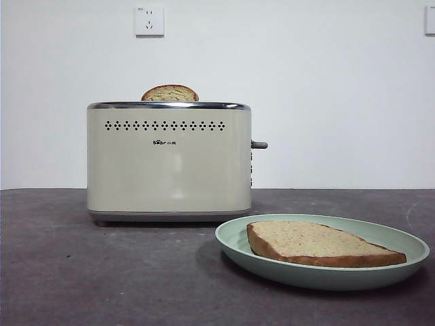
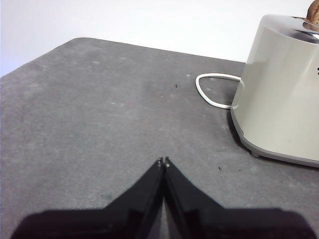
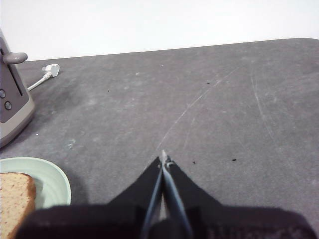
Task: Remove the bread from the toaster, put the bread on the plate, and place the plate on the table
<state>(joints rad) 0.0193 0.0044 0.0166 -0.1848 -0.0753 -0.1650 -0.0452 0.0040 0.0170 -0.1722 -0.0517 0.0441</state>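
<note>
We see the brown-crusted, pale speckled bread slice (image 1: 319, 246) lying flat on the shallow mint-green round plate (image 1: 234, 239), resting on the dark grey matte table (image 1: 102, 272) near its front edge, just beside the boxy cream chrome-rimmed toaster (image 1: 168, 163).

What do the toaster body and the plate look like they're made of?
The toaster body looks like cream painted metal or glossy plastic, judging by its soft sheen, and its top rim looks chromed. The plate looks like matte mint plastic or glazed ceramic: it is smooth with no sharp glare.

Low front camera faces the toaster (image 1: 168, 159) closely; both wrist cameras overlook it sidelong.
</note>
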